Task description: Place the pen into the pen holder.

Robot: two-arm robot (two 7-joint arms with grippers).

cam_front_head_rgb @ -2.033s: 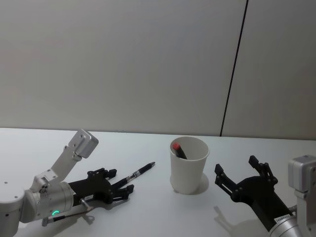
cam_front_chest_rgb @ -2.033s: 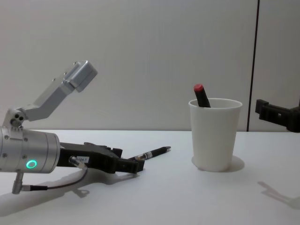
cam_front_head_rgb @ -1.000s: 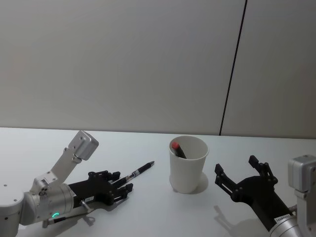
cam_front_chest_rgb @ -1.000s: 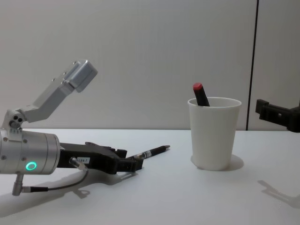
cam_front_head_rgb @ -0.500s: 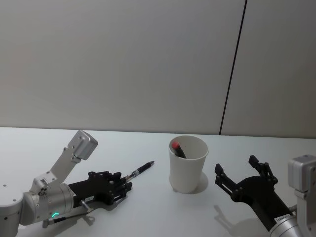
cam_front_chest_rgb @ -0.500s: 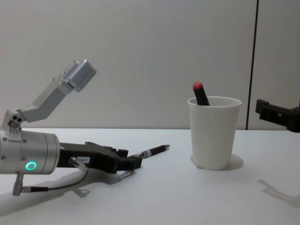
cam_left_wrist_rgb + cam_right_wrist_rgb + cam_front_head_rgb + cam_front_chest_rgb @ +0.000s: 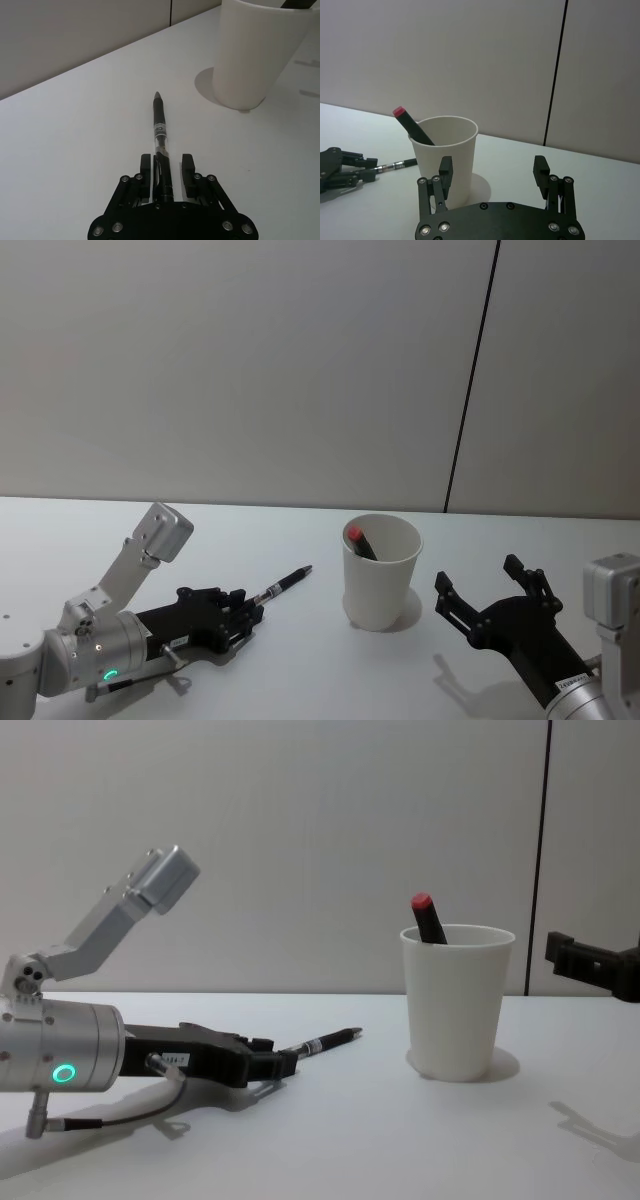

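Item: pen (image 7: 161, 125), black-tipped with a clear barrel and a clip, laid flat on the counter (image 7: 320, 670) to the left of the pen holder (image 7: 382, 575), well apart from it, tip directed toward it. It is judged light, stiff and smooth, so liable to roll or swivel if pinched off-centre. Hold advised at the clipped rear barrel, squarely across its width. The left claw (image 7: 166, 159) is set low over that rear part, narrowly spread, one finger on each side with a slight gap visible. The right claw (image 7: 480, 580) is held widely spread just to the right of the pen holder. The pen holder, a light paper cup easily tipped, contains a red-capped marker (image 7: 358, 540) leaned against its left rim.
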